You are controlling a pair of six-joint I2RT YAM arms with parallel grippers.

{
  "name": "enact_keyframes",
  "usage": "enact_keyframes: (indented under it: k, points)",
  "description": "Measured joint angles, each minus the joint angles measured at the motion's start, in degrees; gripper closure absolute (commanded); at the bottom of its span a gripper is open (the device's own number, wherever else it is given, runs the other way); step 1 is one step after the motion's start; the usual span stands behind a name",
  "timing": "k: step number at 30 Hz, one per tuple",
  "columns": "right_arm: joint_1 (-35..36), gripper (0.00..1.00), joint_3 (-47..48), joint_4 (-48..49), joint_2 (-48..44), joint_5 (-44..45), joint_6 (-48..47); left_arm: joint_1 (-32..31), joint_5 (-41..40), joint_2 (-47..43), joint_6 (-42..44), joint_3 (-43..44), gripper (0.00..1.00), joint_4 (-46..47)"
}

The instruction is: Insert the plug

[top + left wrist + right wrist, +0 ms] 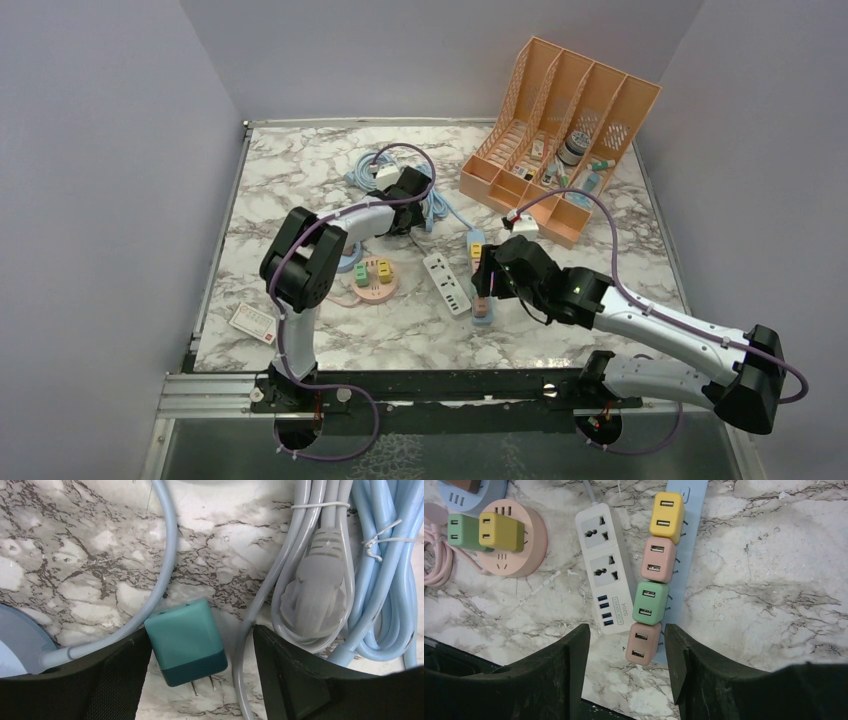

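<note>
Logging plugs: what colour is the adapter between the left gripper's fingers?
Teal adapter, darker at the prongs; left wrist view.

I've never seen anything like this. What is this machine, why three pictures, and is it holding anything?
Two robot arms are bolted to a marble table. One picture looks down from above; the others come from cameras on each wrist. On the table lie coiled blue cables, a white power strip, a blue strip carrying four coloured chargers, a round pink socket and a peach organizer. The left hand is open around a teal plug; the right hand is open above the chargers. Neither grips anything.
</note>
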Motion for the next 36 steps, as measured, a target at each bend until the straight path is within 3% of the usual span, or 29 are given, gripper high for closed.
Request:
enact_keyframes:
  k: [2,7,9,20,27,36]
  points:
    - [0.00,0.44,0.00,-0.31,-0.37,0.11,-0.04,0.00,-0.52,1.01,0.17,1.33,0.30,-0.52]
    - [0.00,0.44,0.00,-1.01,-0.72,0.22,-0.02,0.00,-0.90,1.73,1.18,2.29,0.60,-1.27]
    - [0.00,0.44,0.00,-1.42,-0.76,0.24,-0.02,0.00,-0.81,1.68,1.68,2.29,0.64,-1.27]
    - [0.00,0.45,0.02,-1.49,-1.31,-0.81,0.46,-0.87,0.22,-7.37,6.80,-4.70,0.64,-1.05]
    - [0.00,0.45,0.02,-0.04,-1.33,-2.99,0.55,-1.84,7.39,-18.23,12.04,-10.08,0.62,3.19]
    - [0.00,0.45,0.07,2.23,-1.33,-6.62,1.79,-1.90,18.12,-20.04,18.91,-15.45,0.64,8.48]
